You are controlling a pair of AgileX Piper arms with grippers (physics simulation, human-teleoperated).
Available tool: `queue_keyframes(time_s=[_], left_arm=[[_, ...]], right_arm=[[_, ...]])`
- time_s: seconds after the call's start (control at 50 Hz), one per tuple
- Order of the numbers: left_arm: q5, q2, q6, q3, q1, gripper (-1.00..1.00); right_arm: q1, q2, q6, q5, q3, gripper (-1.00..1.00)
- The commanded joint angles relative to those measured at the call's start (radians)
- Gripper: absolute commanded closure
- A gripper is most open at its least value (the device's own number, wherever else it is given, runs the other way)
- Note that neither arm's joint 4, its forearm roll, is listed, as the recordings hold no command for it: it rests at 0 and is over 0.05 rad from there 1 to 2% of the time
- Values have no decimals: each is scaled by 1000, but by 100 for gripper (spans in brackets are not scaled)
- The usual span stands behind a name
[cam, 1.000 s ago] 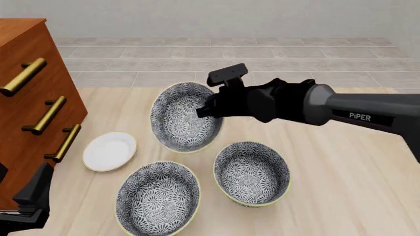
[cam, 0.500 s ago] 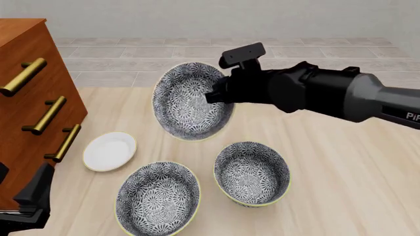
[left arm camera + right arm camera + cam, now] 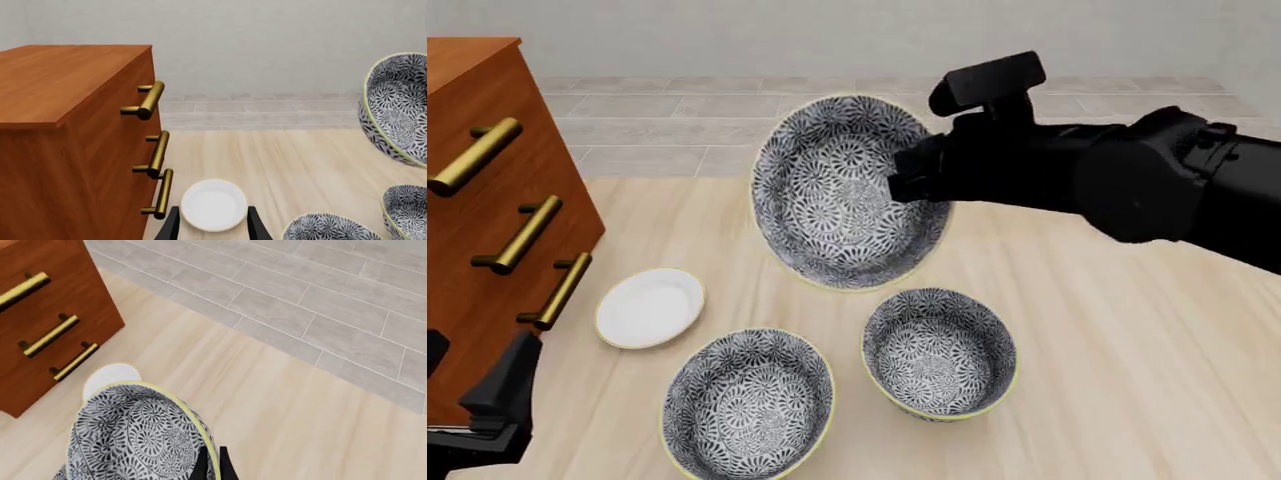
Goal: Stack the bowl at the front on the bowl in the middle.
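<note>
Our right claw point(image 3: 910, 187) grips a lifted bowl point(image 3: 843, 190) by its rim, tilted above the bench point(image 3: 1121, 340); two bowls point(image 3: 938, 352) sit below it, stacking not yet done. Left claw point(image 3: 212, 231) open.

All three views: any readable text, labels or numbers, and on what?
None readable now.
Right arm housing: no lettering shows at this angle.
Lifted bowl, two bowls on the table: floral pattern only.
White plate, wooden drawer cabinet: unmarked.
</note>
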Motion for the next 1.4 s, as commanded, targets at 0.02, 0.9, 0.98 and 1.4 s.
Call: queue_keyframes(time_s=[0.02,0.9,0.98,1.4], left_arm=[[-16,16,0,0,0,-100],[-10,11,3,0,-13,-100],[-7,9,6,0,-14,-100],[0,1,0,0,-15,-100]], right_arm=[[-5,-132,-6,30,75,100],[-72,-310,-7,-3,308,100],[-76,-311,-7,-14,329,100],[-97,-257,5,-55,363,100]])
